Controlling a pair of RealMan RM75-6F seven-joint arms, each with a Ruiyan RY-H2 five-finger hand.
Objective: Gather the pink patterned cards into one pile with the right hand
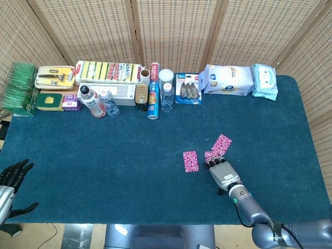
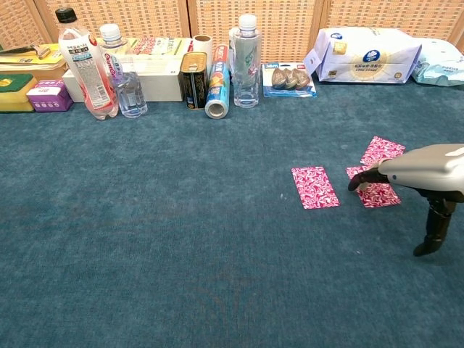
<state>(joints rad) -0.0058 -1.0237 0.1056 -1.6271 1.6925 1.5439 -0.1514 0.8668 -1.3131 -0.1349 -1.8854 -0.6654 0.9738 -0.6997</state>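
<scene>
Three pink patterned cards lie on the blue cloth. One card (image 1: 190, 161) (image 2: 315, 187) lies alone at the centre. A second card (image 1: 222, 144) (image 2: 382, 150) lies farther right and back. Between them is a third card (image 1: 209, 154) (image 2: 375, 192), its corner touching the second one. My right hand (image 1: 223, 174) (image 2: 426, 166) is stretched flat over it and its fingertips (image 2: 358, 182) press on its near-left edge; the thumb hangs down to the cloth. My left hand (image 1: 12, 174) rests at the table's near-left corner, fingers spread, holding nothing.
Along the back edge stand bottles (image 2: 88, 61), a can (image 2: 193, 80), a foil roll (image 2: 217, 90), boxes (image 1: 109, 72) and wipe packs (image 1: 228, 80) (image 1: 264, 81). A green box (image 1: 19, 88) sits at the far left.
</scene>
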